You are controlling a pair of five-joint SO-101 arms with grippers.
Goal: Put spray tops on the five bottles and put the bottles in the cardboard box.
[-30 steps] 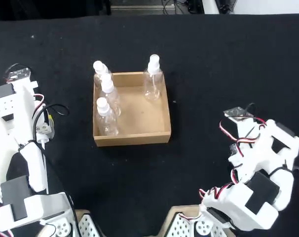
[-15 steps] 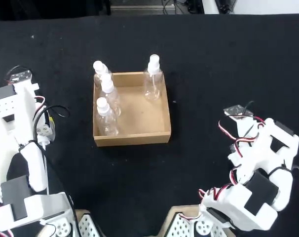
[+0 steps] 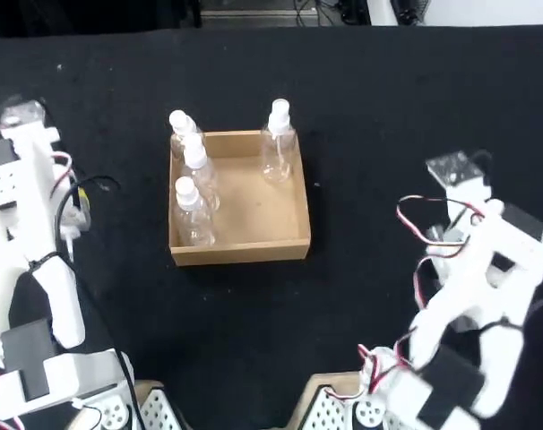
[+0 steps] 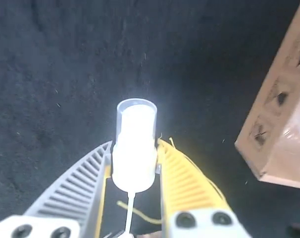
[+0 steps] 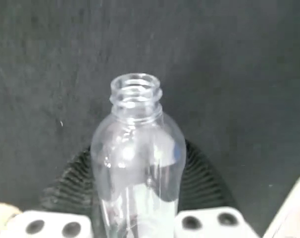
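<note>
Gripping a white spray top by its collar, the left gripper has its fingers closed snugly on it, with a corner of the cardboard box nearby. The right gripper has its fingers clamped on an uncapped clear bottle, on its side above the black worktop. The high view adds what the box holds at centre-left of the frame: three capped bottles along its left wall and a fourth capped bottle in its upper-right corner.
</note>
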